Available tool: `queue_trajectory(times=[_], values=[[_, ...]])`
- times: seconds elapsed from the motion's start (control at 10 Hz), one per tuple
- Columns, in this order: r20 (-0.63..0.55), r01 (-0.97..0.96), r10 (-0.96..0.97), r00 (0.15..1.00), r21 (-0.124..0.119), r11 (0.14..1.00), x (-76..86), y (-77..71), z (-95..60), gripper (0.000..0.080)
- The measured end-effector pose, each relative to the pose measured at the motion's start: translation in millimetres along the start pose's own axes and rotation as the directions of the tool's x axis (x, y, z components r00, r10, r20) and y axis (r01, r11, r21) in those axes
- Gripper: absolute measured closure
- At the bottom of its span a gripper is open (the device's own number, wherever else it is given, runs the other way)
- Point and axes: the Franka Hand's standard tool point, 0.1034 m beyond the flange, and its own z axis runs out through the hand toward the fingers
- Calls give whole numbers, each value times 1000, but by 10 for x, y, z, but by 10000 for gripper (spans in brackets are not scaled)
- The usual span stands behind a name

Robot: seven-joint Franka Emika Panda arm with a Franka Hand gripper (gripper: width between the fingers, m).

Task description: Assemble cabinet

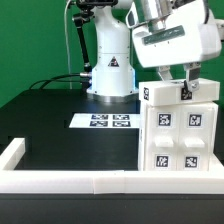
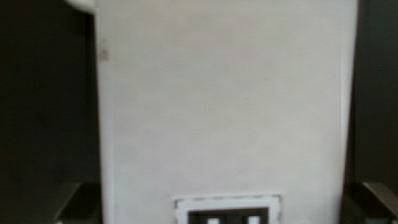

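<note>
White plastic cabinet (image 1: 182, 130) stands upright at the exterior view's right, against the low white frame (image 1: 60, 180), long axis vertical. It sits directly under my gripper (image 1: 178, 84); I come down on its top edge, fingers (image 1: 186, 78) reaching to the top face, one dark finger seen in front of a tag there. Wrist view: a smooth matte white panel fills the shot, one tag (image 2: 228, 210) at its near end, dark fingertips (image 2: 377, 198) either side of the panel. So my fingers straddle the cabinet; they squeeze it. Front face shows a grid of square tags, boxy with crisp edges. Marker board (image 1: 106, 122) lies flat on the black table (image 1: 50, 115), well apart, near the arm's base.
</note>
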Motion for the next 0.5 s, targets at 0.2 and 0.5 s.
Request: queue_trajectory(times=[0.2,0.5], values=[[9,-143,143,990,2,990,-12,0,8,234],[19,-302,301,953,3,953,-25,-5,10,234]])
